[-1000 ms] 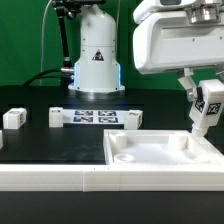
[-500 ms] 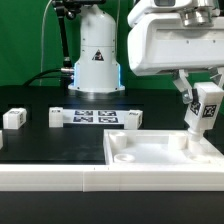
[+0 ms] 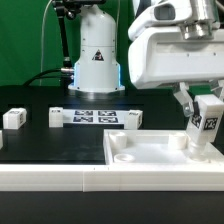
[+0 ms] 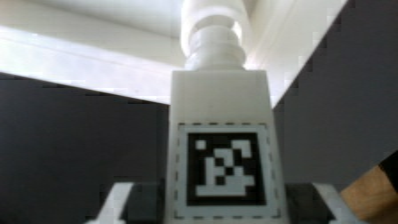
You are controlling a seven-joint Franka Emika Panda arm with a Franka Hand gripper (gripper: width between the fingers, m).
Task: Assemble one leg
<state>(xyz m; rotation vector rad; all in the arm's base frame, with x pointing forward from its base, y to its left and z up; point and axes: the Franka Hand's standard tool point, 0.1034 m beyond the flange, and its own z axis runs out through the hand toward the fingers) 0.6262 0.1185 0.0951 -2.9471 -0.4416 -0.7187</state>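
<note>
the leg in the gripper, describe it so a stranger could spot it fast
Find the big white panel at the front, then its corner on the exterior view's right. The leg is the tagged white post held there by the gripper; the other small white pieces lie loose on the table.

The arm's base (image 3: 97,45) is a rounded, glossy white column bearing a black-edged triangular warning sticker (image 3: 97,57). A blue light (image 3: 73,74) glows around its lower rim and thin black cables (image 3: 52,30) run beside it. The hand housing (image 3: 165,50) is a large white box with softly rounded corners, and the fingers (image 3: 185,100) below it are pale with dark edges.
</note>
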